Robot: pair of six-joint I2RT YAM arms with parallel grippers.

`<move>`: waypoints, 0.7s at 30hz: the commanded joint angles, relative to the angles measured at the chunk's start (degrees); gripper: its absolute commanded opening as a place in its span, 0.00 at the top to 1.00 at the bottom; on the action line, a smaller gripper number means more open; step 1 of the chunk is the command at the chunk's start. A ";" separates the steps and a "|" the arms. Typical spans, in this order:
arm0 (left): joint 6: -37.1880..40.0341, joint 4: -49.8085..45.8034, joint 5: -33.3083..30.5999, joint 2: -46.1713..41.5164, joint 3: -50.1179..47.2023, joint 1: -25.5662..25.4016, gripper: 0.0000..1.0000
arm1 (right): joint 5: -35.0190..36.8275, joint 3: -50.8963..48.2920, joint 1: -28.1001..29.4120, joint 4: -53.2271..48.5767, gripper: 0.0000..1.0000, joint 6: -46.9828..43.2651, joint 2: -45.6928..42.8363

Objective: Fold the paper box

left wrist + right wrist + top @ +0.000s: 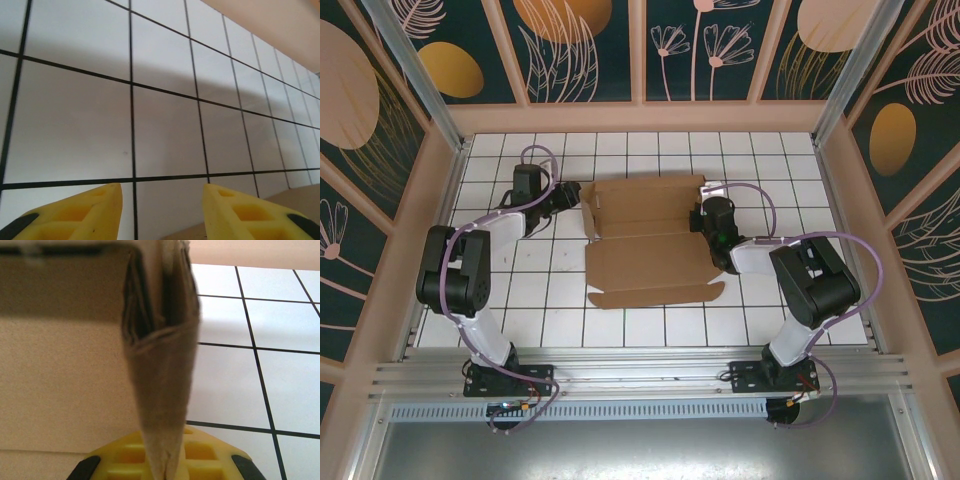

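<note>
Paper box (645, 250) of plain brown cardboard is seen at the centre of the top view, laid on the white tiled table (520, 300) and partly folded. A loose flap is spread flat toward the lower edge of the frame, and the upper part is folded up. The right gripper (708, 222) is placed at the box's right edge. In the right wrist view its yellow fingers (125, 457) are pressed together at the bottom centre on an upright cardboard flap. That flap is clamped between them and rises through the middle of the frame, while more of the paper box is spread over the left side. The left gripper (570, 197) is set just beside the box's upper left corner. In the left wrist view its jaws are held apart at the bottom of the frame, with bare tiles seen between them.
</note>
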 commanded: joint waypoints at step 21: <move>22.70 -5.06 -20.80 -19.27 -12.01 0.17 0.55 | -1.64 0.87 -0.13 -2.26 1.00 0.73 -0.44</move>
